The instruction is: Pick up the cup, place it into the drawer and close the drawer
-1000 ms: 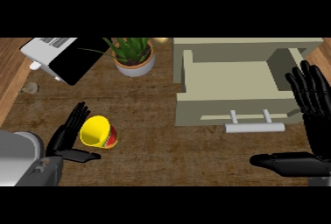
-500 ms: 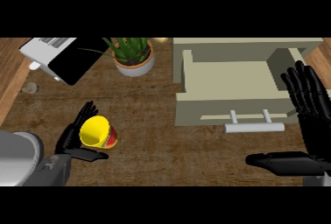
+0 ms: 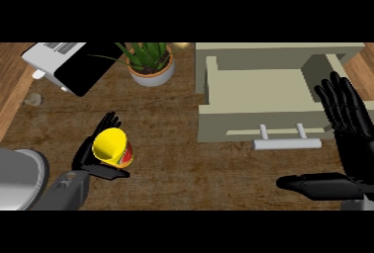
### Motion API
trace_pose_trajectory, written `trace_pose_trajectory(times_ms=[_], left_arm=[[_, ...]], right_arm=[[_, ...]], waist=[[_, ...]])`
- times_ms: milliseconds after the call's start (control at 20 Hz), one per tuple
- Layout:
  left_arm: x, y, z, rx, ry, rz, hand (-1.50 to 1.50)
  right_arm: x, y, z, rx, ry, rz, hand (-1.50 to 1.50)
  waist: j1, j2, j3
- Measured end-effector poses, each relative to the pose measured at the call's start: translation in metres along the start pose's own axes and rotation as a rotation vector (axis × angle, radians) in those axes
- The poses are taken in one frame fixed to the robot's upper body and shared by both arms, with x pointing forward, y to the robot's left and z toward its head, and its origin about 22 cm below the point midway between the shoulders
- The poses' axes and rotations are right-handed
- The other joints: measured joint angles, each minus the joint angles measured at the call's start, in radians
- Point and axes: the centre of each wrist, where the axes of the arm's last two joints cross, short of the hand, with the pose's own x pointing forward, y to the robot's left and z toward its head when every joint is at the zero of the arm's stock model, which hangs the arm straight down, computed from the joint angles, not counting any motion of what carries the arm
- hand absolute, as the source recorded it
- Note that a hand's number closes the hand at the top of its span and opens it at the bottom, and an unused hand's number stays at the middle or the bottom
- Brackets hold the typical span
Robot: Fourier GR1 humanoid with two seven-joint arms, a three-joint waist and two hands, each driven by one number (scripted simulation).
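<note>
Toward the counter's [image 3: 182, 163] left edge, left hand [image 3: 93, 155] open against the yellow cup [image 3: 111, 147], fingers partly hidden behind it, thumb beneath. Farther back, potted plant [image 3: 151, 62] beside a toaster [image 3: 70, 64]. Open drawer [image 3: 256, 91] at the back right, handle [image 3: 286, 143] forward. Right hand [image 3: 349, 123] spread wide at the right edge, wrist cut off.

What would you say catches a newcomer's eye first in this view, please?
The bright yellow cup at the lower left, with the left hand open against it. Next, the open drawer at the upper right, with the right hand open beside it, and the potted plant at the top.
</note>
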Motion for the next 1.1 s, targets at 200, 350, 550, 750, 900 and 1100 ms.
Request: trace_pose_trajectory(times_ms=[200, 350, 550, 750, 900, 1100], left_arm=[[-0.002, -0.010, -0.006, -0.042, -0.003, 0.046, 1.50], [-0.005, -0.015, -0.007, -0.068, 0.002, 0.087, 1.50], [-0.007, -0.024, -0.009, -0.075, -0.016, 0.140, 1.50], [-0.006, -0.016, -0.004, 0.086, -0.106, 0.166, 1.50], [0.001, -0.001, 0.001, 0.235, -0.187, 0.158, 1.50], [0.006, 0.010, 0.005, 0.329, -0.253, 0.128, 1.50]], right_arm=[[-0.003, 0.000, -0.003, -0.001, 0.000, -0.010, -1.50], [-0.004, 0.002, -0.004, -0.002, 0.002, -0.012, -1.50], [-0.007, -0.004, -0.002, -0.006, 0.006, -0.006, -1.50], [-0.004, -0.003, -0.005, -0.013, 0.010, 0.008, -1.50], [-0.007, -0.007, -0.002, -0.014, 0.014, 0.012, -1.50], [-0.009, -0.009, -0.003, -0.007, 0.012, 0.014, -1.50]], waist=[[0.003, 0.000, 0.001], [0.004, -0.001, 0.001], [0.003, -0.001, 0.000], [0.010, -0.002, 0.000], [0.013, -0.002, 0.001], [0.013, -0.003, 0.001]])
